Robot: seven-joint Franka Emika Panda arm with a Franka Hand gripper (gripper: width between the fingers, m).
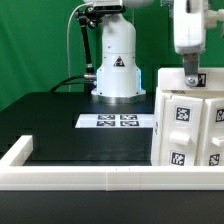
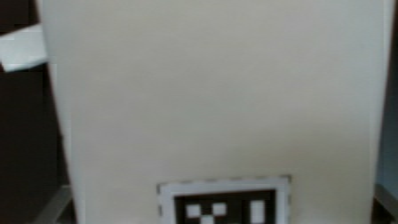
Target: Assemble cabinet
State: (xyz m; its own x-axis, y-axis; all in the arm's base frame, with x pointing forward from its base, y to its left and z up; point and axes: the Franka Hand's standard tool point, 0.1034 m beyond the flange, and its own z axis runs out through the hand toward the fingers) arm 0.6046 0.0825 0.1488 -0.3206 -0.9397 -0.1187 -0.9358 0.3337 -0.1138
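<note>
Pressing down at right of frame: claw (image 1: 193, 76) meets cabinet (image 1: 190, 120) top, grip state unreadable. Keep your descent vertical, slow; watch for tilt.

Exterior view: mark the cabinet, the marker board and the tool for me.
cabinet (image 1: 186, 125), exterior view, on its tagged front face.
marker board (image 1: 117, 121), exterior view, middle of the flat strip.
tool (image 1: 192, 74), exterior view, at its tip just above the cabinet's top.

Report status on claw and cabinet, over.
Claw down on top of cabinet, jaw state unclear. Cabinet upright by table rim. Nothing in the way.
</note>
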